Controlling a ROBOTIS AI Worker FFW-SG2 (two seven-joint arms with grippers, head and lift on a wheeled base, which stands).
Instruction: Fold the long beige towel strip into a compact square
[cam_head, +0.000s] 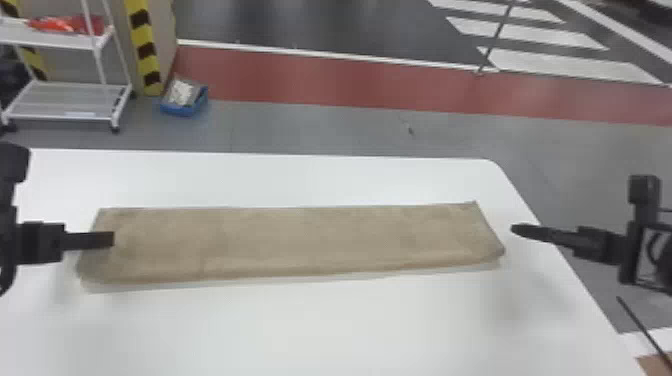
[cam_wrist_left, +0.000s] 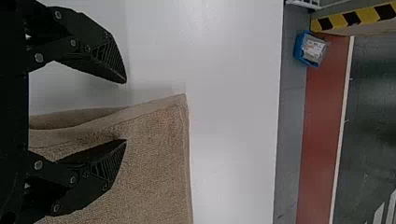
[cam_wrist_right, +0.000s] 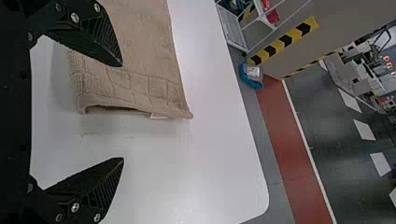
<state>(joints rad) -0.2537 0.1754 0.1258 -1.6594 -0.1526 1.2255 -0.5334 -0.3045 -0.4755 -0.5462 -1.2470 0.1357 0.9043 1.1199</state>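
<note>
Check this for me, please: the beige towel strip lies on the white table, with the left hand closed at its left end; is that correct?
Not quite: the left hand is open, as the left wrist view shows. The beige towel strip does lie on the white table, with that hand at its left end.

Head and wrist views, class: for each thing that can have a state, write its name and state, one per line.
Towel strip: spread lengthwise, not yet a square
Left gripper: open, at the towel's left end
Right gripper: open, beyond its right end
Blue bin: holding something
Cart: loaded on its upper shelf
</note>
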